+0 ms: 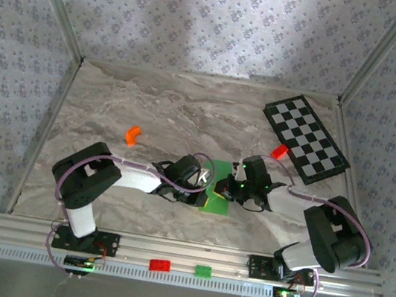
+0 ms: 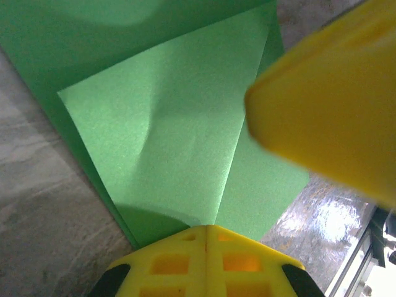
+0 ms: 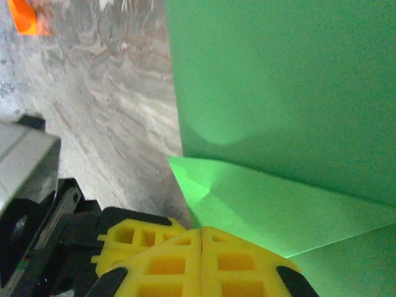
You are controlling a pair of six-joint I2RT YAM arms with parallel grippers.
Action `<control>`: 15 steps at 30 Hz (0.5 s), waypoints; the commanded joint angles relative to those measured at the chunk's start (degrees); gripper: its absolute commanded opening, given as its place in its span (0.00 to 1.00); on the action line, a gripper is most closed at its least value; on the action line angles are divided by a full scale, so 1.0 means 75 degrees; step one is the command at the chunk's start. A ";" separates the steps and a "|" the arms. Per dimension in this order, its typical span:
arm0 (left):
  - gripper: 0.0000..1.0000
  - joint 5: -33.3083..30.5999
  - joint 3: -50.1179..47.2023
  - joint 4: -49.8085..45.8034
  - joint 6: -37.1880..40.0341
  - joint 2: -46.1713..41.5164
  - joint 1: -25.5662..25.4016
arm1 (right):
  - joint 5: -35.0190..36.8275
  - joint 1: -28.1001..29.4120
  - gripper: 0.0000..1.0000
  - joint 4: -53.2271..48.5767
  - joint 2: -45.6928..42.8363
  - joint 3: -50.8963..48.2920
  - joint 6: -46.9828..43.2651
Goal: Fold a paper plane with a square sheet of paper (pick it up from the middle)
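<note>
Top view: the square sheet of paper (image 1: 217, 203) lies mid-table, near my bases, with the left gripper (image 1: 205, 189) and right gripper (image 1: 231, 190) meeting over it.

Left wrist: fingers pressed together at the edge of a folded flap — bright green, plain, one sharp crease, a soft dimple.

Right wrist: jaws likewise closed, tips at a folded corner.

I judge it feather-light and limp, and apt to skid on the marble table (image 3: 105, 93) — best pinched gently at an edge or along the fold.

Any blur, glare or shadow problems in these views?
Left wrist: a yellow finger is defocused, glare on the table at lower right, shadow across the top of the square sheet of paper. Right wrist: soft shadow on the paper, orange brick blurred. Top external: uneven bright patches on the wallpaper.
</note>
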 commanded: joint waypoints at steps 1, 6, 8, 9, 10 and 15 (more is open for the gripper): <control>0.00 -0.0105 -0.0079 -0.0469 -0.0013 0.0265 -0.0048 | 0.0219 0.0204 0.04 0.0223 0.0283 -0.0233 0.0277; 0.00 -0.0072 -0.0069 -0.0490 0.0015 0.0347 -0.0051 | 0.0199 0.0031 0.03 0.0186 0.0499 -0.0409 0.0221; 0.00 -0.0059 -0.0101 -0.0446 0.0005 0.0402 -0.0051 | 0.0202 -0.0255 0.03 0.0201 0.0411 -0.0500 0.0148; 0.00 -0.0047 -0.0106 -0.0422 0.0002 0.0445 -0.0052 | 0.0172 -0.0379 0.03 0.0327 0.0357 -0.0554 0.0130; 0.00 -0.0026 -0.0075 -0.0421 0.0017 0.0501 -0.0051 | 0.0152 -0.0522 0.03 0.0367 0.0297 -0.0564 0.0102; 0.00 0.0030 -0.0108 -0.0280 -0.0035 0.0660 -0.0063 | -0.0039 -0.1249 0.03 0.0282 0.0242 -0.0455 -0.0147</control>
